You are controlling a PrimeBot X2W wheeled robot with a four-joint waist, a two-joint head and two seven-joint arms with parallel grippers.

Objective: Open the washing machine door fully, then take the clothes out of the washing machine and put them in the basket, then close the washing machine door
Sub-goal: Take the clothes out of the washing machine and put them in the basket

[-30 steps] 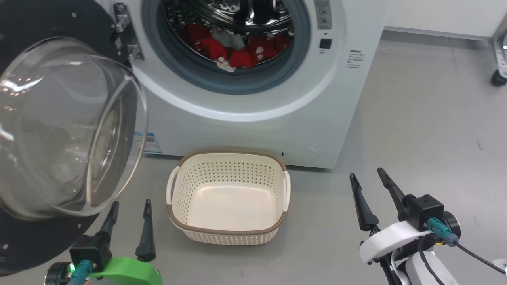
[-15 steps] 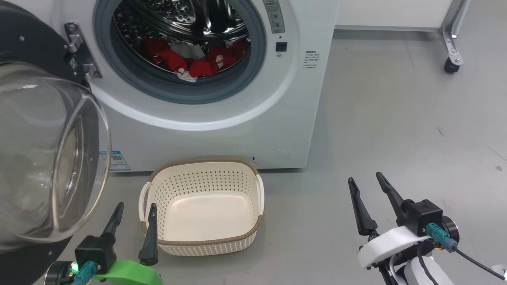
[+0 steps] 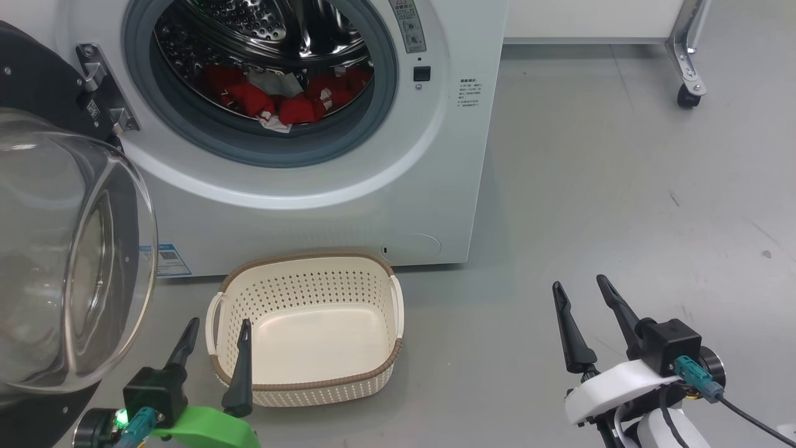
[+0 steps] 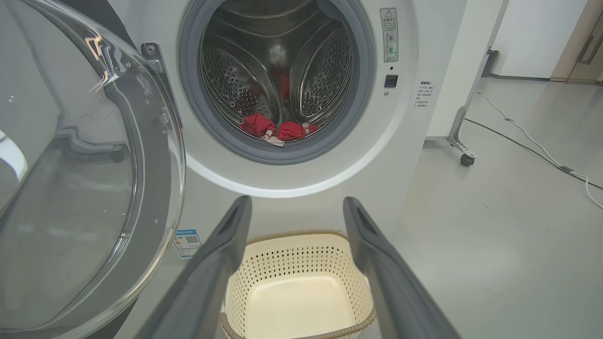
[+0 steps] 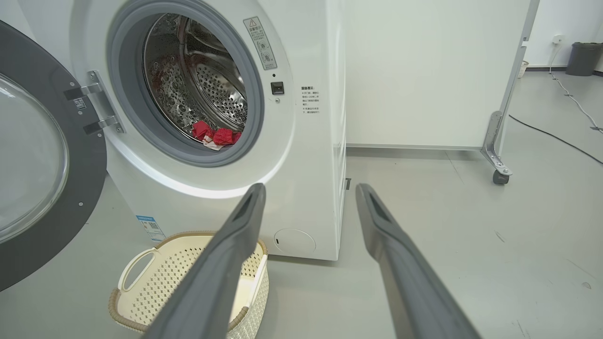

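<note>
The white washing machine (image 3: 348,205) stands with its door (image 3: 56,261) swung wide open to the left, glass bowl bulging toward me. Red and white clothes (image 3: 280,99) lie at the bottom of the steel drum, also the clothes (image 4: 275,131) in the left wrist view and the clothes (image 5: 214,136) in the right wrist view. The cream basket (image 3: 308,379) sits on the floor before the machine, nothing in it. My left gripper (image 3: 220,323) hovers open at the basket's near left corner. My right gripper (image 3: 580,283) stands open over bare floor to the right.
A white panel on a metal leg with a caster (image 3: 686,96) stands to the right of the machine. Cables (image 4: 532,150) run across the grey floor further right. A dark bin (image 5: 583,57) stands at the far wall.
The head view has shifted so the machine, door and basket sit further left in it. Both grippers stay open and hold their places.
</note>
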